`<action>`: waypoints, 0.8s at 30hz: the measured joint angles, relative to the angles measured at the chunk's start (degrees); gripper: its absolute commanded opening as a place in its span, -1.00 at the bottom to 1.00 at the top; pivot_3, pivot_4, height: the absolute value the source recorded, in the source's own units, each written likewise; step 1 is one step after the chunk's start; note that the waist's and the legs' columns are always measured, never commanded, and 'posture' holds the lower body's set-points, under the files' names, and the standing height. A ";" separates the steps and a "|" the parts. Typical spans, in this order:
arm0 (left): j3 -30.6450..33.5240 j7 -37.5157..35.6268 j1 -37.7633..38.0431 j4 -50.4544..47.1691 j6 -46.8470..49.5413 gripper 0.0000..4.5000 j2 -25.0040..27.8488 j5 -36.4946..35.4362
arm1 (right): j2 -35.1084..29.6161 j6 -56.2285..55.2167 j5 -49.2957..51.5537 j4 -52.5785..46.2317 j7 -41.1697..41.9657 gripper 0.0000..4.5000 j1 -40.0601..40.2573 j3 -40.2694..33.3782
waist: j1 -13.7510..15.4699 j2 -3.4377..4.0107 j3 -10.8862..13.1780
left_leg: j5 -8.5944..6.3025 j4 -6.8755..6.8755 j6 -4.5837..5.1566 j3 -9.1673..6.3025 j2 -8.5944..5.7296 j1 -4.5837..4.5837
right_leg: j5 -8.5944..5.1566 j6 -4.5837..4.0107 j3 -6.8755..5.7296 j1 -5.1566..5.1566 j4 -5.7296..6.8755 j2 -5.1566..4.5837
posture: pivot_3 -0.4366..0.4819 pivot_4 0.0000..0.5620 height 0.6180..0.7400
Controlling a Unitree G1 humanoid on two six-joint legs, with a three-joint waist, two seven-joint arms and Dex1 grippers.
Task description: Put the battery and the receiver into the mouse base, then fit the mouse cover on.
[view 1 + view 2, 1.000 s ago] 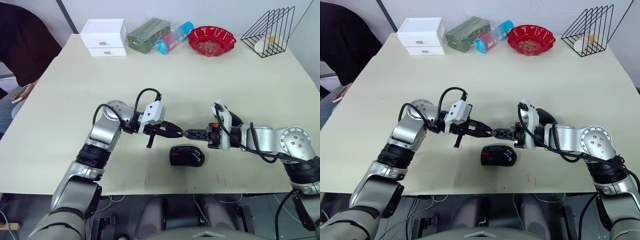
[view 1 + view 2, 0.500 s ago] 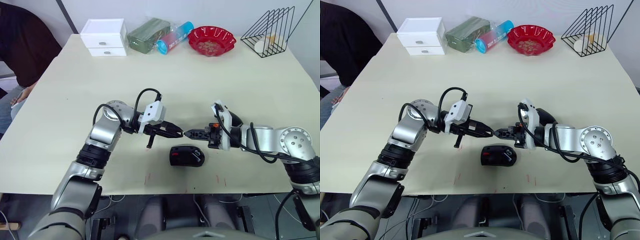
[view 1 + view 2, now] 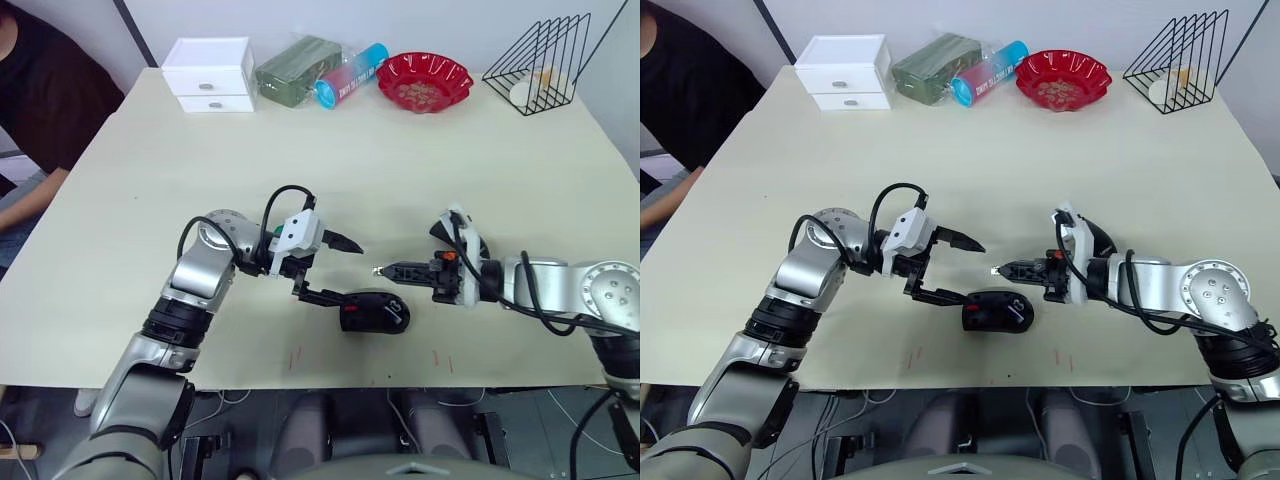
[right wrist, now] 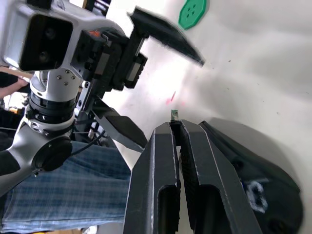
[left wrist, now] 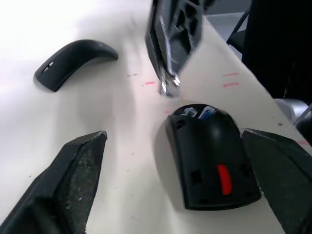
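The mouse base [image 3: 373,312], black with red showing inside, lies near the table's front edge. A bit of white and blue marking shows on its far end. My left gripper [image 3: 333,271] is open just left of the base, with one finger above it and one by its left end. My right gripper [image 3: 384,269] is shut on the receiver [image 4: 174,115], a tiny nub at its fingertips. It hovers just above and behind the base. The mouse cover [image 5: 73,62] lies on the table beyond the base in the left wrist view.
Along the far edge stand a white drawer box [image 3: 208,75], a green pack [image 3: 297,68], a blue tube [image 3: 350,72], a red bowl [image 3: 424,80] and a wire rack [image 3: 535,62]. A green scalloped disc [image 4: 192,10] lies on the table. A person [image 3: 40,95] sits at the left.
The two grippers' tips were together above the base. My left gripper has since opened and drawn back left. My right gripper has shut on the receiver and drawn back right.
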 measured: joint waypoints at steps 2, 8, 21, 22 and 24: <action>0.00 0.02 0.42 -0.81 0.53 0.97 0.00 -0.36 | -0.44 0.00 -0.29 -0.43 1.21 -1.00 0.44 -0.50 | -0.04 0.00 0.00 | 0.00 0.00 0.00 0.00 0.00 0.02 | 0.00 0.00 0.00 0.00 0.02 0.01 | -0.05 -0.47 1.00; -0.27 2.71 6.75 -8.86 5.66 0.97 0.41 -1.51 | -6.09 -1.18 -14.67 -8.26 18.69 -1.00 11.90 -8.16 | 0.18 0.00 -0.01 | 0.00 0.03 0.01 -0.04 -0.02 -0.03 | 0.00 0.02 -0.01 0.03 -0.05 -0.01 | -0.05 -0.47 1.00; -4.62 10.17 9.85 -12.53 6.12 0.97 -0.11 3.30 | -7.90 -19.63 -48.58 -15.80 45.19 -1.00 30.46 -12.31 | 0.26 0.01 -0.02 | 0.00 0.14 -0.01 -0.19 -0.07 0.10 | 0.01 0.01 -0.11 0.18 0.07 0.04 | -0.05 -0.47 1.00; -4.62 10.29 9.90 -12.25 6.03 0.97 -0.10 3.35 | -7.51 -22.52 -51.13 -15.75 47.29 -1.00 31.74 -12.82 | 0.31 0.01 -0.02 | 0.00 0.14 -0.01 -0.20 -0.07 0.10 | 0.01 0.00 -0.12 0.18 0.08 0.04 | -0.05 -0.47 1.00; -4.63 10.58 9.87 -11.36 5.74 0.97 -0.31 3.60 | -6.67 -27.24 -55.37 -15.49 51.00 -1.00 33.29 -13.67 | 0.35 0.02 -0.02 | 0.00 0.17 -0.01 -0.20 -0.07 0.11 | 0.01 0.01 -0.12 0.19 0.10 0.04 | -0.05 -0.47 1.00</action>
